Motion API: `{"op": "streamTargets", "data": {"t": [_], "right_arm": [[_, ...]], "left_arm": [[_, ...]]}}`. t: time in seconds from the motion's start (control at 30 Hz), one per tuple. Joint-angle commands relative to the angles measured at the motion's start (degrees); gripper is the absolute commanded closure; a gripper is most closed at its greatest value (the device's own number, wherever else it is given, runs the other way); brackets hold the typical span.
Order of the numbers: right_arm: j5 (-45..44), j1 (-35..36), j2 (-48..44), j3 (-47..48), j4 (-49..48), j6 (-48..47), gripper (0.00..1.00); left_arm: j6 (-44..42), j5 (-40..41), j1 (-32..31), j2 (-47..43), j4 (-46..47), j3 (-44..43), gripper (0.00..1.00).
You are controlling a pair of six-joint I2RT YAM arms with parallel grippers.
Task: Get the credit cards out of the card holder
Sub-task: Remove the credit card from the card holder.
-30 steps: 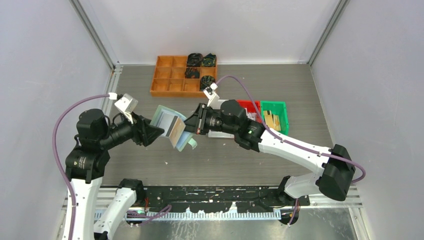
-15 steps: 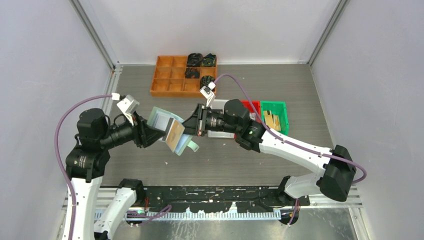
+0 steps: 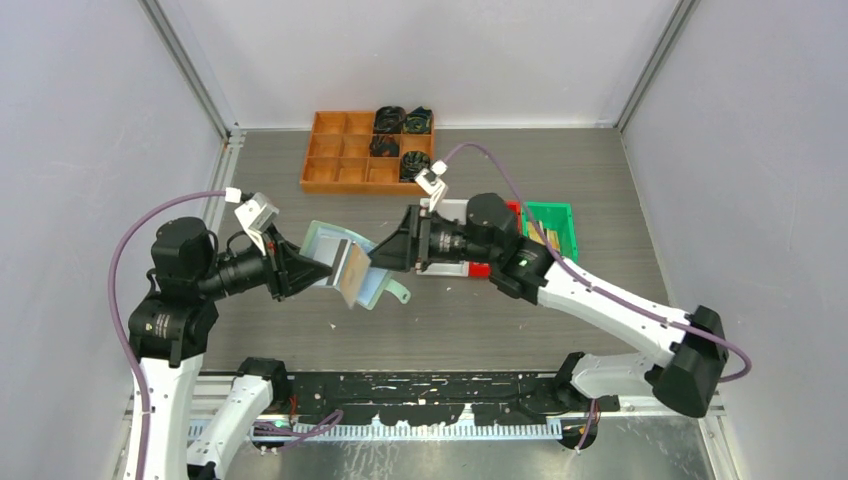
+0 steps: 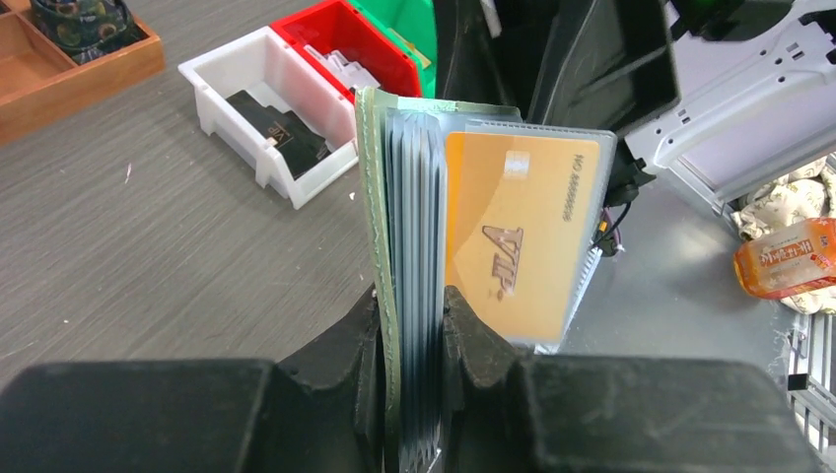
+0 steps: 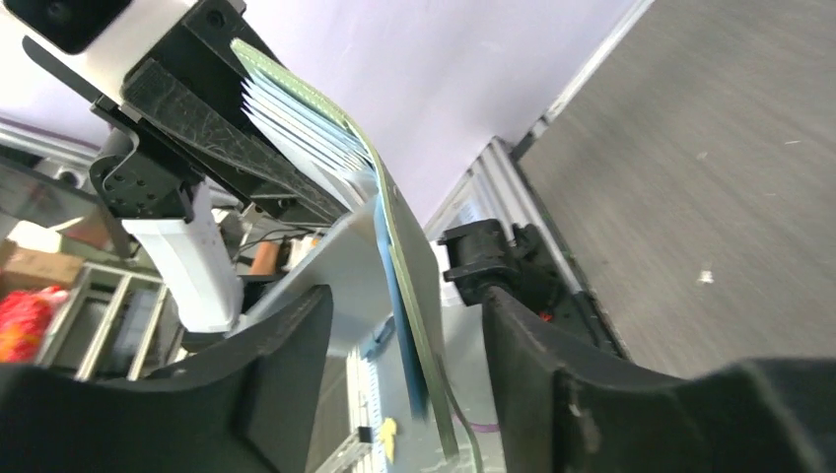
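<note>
My left gripper (image 4: 412, 320) clamps the card holder (image 4: 371, 197); the right gripper (image 5: 404, 330), jaws spread at three o'clock, should pinch only the orange credit card (image 4: 518, 236).

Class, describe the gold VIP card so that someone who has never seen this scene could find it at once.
Start at the grey table and find the left gripper, which clamps the pale green card holder on edge. The gold VIP card lies in the holder's open face. Unlike the grey-blue pockets stacked beside it, it is orange-gold with VIP lettering.
</note>
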State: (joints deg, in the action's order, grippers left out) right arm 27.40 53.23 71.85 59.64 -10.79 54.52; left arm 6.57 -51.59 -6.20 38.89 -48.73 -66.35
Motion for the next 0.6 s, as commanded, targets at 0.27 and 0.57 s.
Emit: {"op": "streamTargets", "data": {"t": [0.27, 0.57], "right_arm": [[-0.29, -9.87, -11.48, 7.37, 15.82, -5.78, 0.19], [8.8, -5.64, -2.41, 8.42, 6.31, -3.02, 0.17]], "left_arm": [[-1.55, -1.65, 0.23, -0.28, 0.69, -2.92, 0.96], [5.13, -9.21, 0.21, 1.01, 2.22, -3.54, 0.97]]}}
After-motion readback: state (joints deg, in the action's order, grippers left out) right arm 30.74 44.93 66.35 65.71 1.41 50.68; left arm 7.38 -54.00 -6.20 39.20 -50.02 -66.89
